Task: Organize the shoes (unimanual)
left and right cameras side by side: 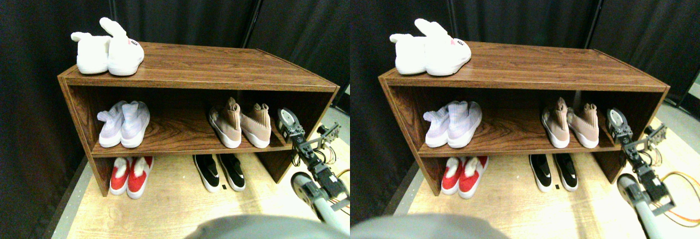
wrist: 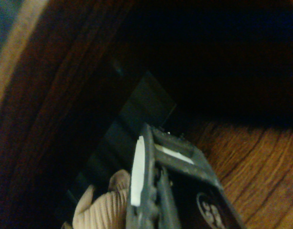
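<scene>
Two tan high-collar knit shoes with white soles stand side by side on the right part of the rack's middle shelf, heels towards me. My right gripper is inside that shelf bay, just right of the right tan shoe and near the rack's side wall. In the wrist view the tan knit collar shows close beside the dark jaw frame of the gripper, above the wooden shelf board. A pair of low black slip-ons sits on the floor under the shelf.
The brown wooden rack carries white bunny slippers on top at the left. Pale lavender knit sneakers stand on the middle shelf's left, and red-and-white slippers are on the floor below. Dark curtains hang behind. Orange cables lie at the right.
</scene>
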`<state>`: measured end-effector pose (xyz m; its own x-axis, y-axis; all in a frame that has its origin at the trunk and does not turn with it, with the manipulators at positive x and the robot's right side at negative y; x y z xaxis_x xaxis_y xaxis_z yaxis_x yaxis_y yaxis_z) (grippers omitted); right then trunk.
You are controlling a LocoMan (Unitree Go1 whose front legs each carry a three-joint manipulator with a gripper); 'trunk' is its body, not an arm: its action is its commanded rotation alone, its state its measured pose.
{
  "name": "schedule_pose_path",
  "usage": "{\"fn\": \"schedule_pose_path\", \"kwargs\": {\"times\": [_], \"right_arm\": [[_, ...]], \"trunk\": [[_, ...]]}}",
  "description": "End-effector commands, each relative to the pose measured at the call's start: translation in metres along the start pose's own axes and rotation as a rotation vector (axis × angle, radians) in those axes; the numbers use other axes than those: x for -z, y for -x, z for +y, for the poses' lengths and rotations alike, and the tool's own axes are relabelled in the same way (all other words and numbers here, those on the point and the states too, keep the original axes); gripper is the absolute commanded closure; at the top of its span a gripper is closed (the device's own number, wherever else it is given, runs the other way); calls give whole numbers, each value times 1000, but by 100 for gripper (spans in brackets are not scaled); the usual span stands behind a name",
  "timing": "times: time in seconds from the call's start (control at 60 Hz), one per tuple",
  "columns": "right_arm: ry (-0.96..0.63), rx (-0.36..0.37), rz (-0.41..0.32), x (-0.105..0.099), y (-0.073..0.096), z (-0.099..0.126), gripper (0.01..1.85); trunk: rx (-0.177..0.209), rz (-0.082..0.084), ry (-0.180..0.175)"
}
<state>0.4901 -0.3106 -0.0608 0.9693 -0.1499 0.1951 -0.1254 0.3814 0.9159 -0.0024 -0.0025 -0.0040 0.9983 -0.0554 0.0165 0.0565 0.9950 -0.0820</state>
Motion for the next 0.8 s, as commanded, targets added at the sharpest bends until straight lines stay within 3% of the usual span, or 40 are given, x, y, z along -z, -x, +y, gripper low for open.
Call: {"fn": "schedule_pose_path", "kwargs": {"times": [0.017, 0.167, 0.55, 0.8], "right_arm": [[18, 26, -36, 1, -6, -3, 180], [4, 39, -3, 7, -15, -9, 180], [5, 76, 59, 37, -12, -5, 180], [-22, 90, 56, 52, -8, -1, 180]], "trunk": [[-15, 11, 12], [-21, 13, 16], [-42, 14, 33], [-58, 11, 52]]}}
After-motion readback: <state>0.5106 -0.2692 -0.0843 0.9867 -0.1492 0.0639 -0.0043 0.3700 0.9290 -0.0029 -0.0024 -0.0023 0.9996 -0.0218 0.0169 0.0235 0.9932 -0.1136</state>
